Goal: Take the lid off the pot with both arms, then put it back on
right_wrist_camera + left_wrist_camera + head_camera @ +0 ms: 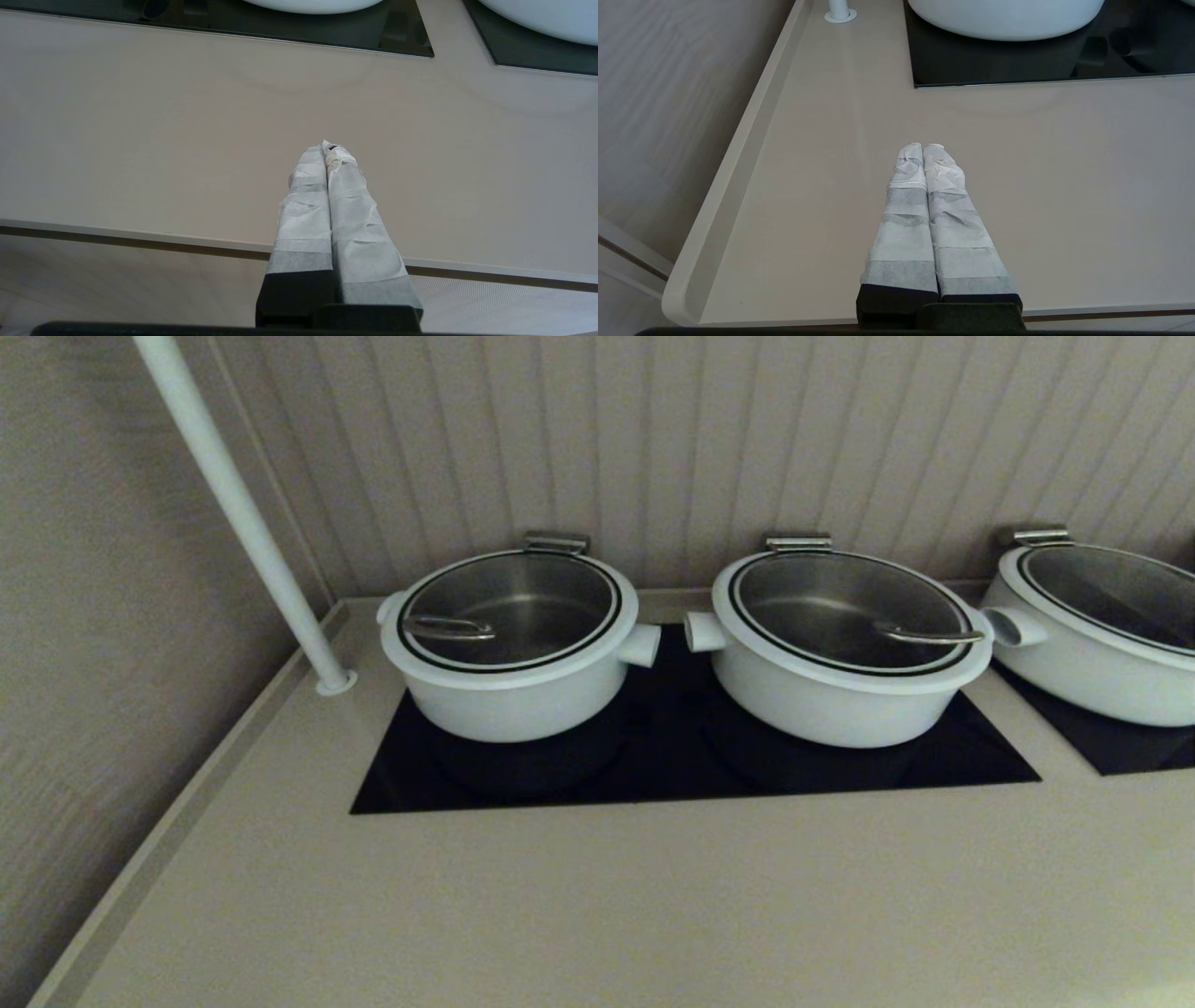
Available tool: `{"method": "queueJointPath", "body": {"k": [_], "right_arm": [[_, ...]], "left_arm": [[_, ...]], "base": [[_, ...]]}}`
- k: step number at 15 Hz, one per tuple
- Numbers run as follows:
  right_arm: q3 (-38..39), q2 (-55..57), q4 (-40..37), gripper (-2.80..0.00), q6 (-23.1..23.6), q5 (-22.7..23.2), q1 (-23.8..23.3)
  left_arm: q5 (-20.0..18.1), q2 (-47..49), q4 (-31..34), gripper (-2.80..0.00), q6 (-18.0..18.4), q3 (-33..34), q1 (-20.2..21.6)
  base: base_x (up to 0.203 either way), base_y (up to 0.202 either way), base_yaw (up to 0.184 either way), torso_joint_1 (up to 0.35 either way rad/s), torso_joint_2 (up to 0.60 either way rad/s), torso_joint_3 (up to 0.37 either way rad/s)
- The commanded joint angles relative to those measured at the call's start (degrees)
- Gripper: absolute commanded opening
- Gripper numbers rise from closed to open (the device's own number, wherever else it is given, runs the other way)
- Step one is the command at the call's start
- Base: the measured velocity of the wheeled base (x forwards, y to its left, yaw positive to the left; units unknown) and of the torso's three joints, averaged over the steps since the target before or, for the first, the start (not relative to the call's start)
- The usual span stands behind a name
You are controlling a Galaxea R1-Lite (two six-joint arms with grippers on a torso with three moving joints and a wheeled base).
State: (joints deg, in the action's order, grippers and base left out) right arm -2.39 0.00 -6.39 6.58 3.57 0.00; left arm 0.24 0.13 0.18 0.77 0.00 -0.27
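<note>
Three like white pots stand in a row at the back in the head view: the left pot (509, 695), the middle pot (822, 695) and the right pot (1083, 672). Each carries its glass lid with a steel wire handle: the left lid (523, 602), the middle lid (840, 607), the right lid (1111, 588). Nothing shows which one is the task's. Neither arm shows in the head view. My left gripper (923, 147) is shut and empty over the bare counter, short of the left pot (1004, 18). My right gripper (325, 148) is shut and empty near the counter's front edge.
The left and middle pots stand on a black glass cooktop (672, 765), the right pot on a second one (1120, 751). A white pole (252, 523) rises from the counter's back left corner. A raised lip (738, 154) runs along the counter's left side. The wall stands close behind the pots.
</note>
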Motion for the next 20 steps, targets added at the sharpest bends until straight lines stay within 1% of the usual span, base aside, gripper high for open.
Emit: {"method": "queueJointPath", "body": {"k": [1, 14, 20], "right_arm": [[0.0, 0.1, 0.0, -2.80, 0.0, 0.0, 0.0], [0.0, 0.1, 0.0, -2.80, 0.4, 0.0, 0.0], [0.0, 0.1, 0.0, -2.80, -0.3, 0.0, 0.0]], "left_arm": [[0.0, 0.0, 0.0, -2.80, 0.0, 0.0, 0.0], [0.0, 0.0, 0.0, -2.80, 0.0, 0.0, 0.0], [0.0, 0.0, 0.0, -2.80, 0.0, 0.0, 0.0]], "base": [[0.000, 0.000, 0.000, 0.000, 0.00, 0.000], [0.000, 0.000, 0.000, 0.000, 0.00, 0.000], [0.000, 0.000, 0.000, 0.000, 0.00, 0.000]]}}
